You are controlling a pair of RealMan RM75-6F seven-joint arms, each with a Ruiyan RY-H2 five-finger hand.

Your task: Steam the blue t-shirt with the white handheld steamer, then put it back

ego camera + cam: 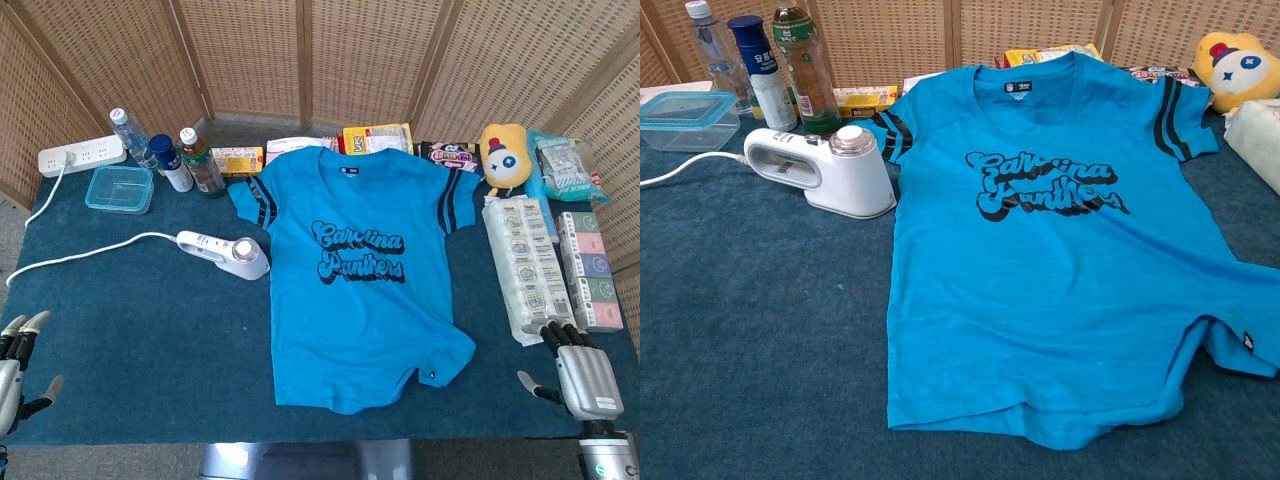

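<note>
A blue t-shirt [355, 270] with black lettering lies spread flat on the dark blue tablecloth, also filling the chest view as the blue t-shirt [1060, 260]. The white handheld steamer [225, 252] rests on the cloth just left of the shirt's sleeve, its white cord trailing left; the chest view shows the steamer [825, 170] beside the sleeve. My left hand [15, 370] sits at the front left corner, fingers spread, holding nothing. My right hand [580, 375] hovers at the front right, fingers apart and empty. Both are far from the steamer.
Bottles [190, 160] and a clear plastic box [120, 188] stand at the back left by a power strip [80, 155]. Snack packets [375, 138] line the back edge. A yellow plush toy [503, 155] and boxed goods [555, 265] fill the right side.
</note>
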